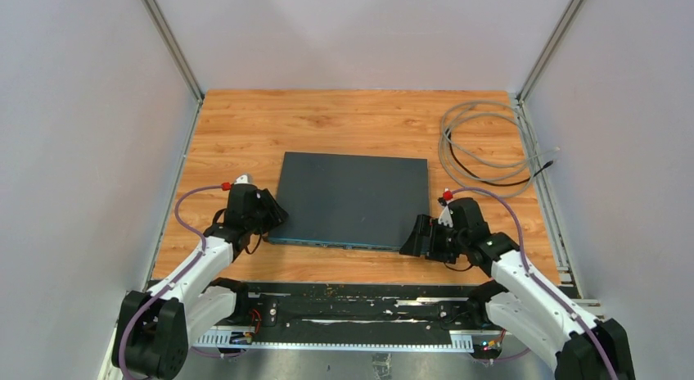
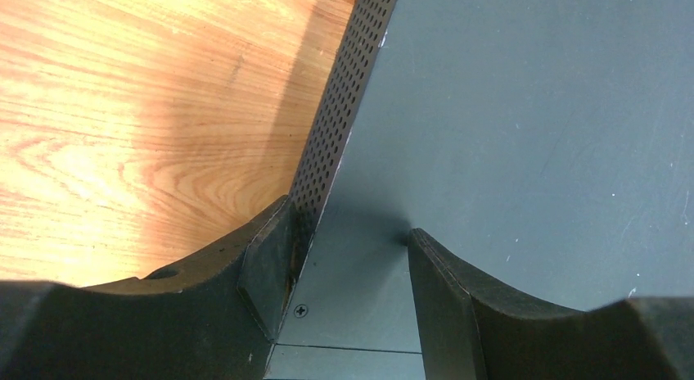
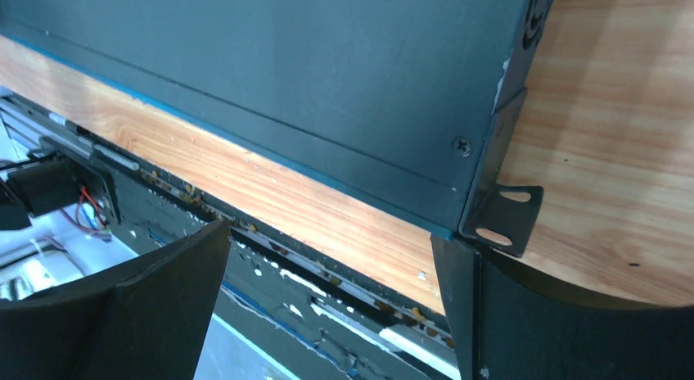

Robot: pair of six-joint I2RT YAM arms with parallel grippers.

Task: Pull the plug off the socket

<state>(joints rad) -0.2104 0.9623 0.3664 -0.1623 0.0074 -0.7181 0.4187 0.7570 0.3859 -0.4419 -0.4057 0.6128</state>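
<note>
On the left, the left fingers (image 2: pixel 262 265) are part open astride the near-left corner of the dark flat box (image 1: pixel 352 196). One pad lies against its perforated side wall (image 2: pixel 344 93) and the other on the lid just inside the edge, so that arm looks to be bracing the box. The box lies flat in the middle of the desk (image 1: pixel 344 118), its front face turned toward the arms. That face is where a socket would sit, but the overhead view hides it, and the stretch seen from the right wrist shows no plug. Just beside the near-right corner and its rack ear (image 3: pixel 503 216), the right fingers (image 3: pixel 164 290) are spread wide with nothing between them. At the far right lies a grey cable coil (image 1: pixel 483 142), well apart from the box. Its loose end (image 1: pixel 555 156) rests near the side rail and is too small to show whether it carries the plug. So the plug may already be out, or it may sit in a part of the front face that is out of sight. Such a plug is probably small, hard plastic, perhaps with a latch, on a limp cord. It is best pinched by its body and drawn straight out, not tugged by the cable. The box is stiff metal on smooth wood and would likely slide unless held at a corner.
</note>
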